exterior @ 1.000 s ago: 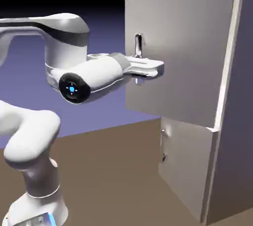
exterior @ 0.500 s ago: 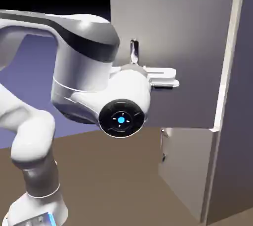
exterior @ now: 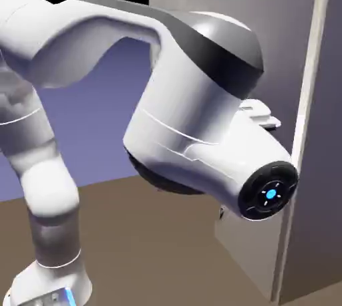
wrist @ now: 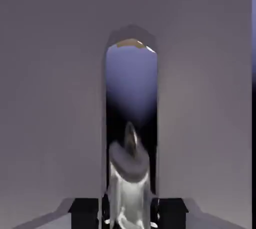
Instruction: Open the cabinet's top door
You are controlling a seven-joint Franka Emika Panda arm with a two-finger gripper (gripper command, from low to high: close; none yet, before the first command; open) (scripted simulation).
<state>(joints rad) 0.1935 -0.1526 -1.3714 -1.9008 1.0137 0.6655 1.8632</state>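
Your tool [wrist: 128, 214] is clamped on slim bar handle [wrist: 131, 193]; top door [exterior: 286, 51] stands swung out, opening looks well along. Swing wider if needed, then release.

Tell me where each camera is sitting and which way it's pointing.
Exterior view: stands beside the robot, facing across the arm and the open top door of the cabinet; shows the base and the arm's bends, which hide the handle.
Hand view: rides on the end effector, looking along it at the door's flat face; shows two fingertips at the bottom edge, with the shiny handle between them.
Shared: the top door and the blue-violet backdrop.
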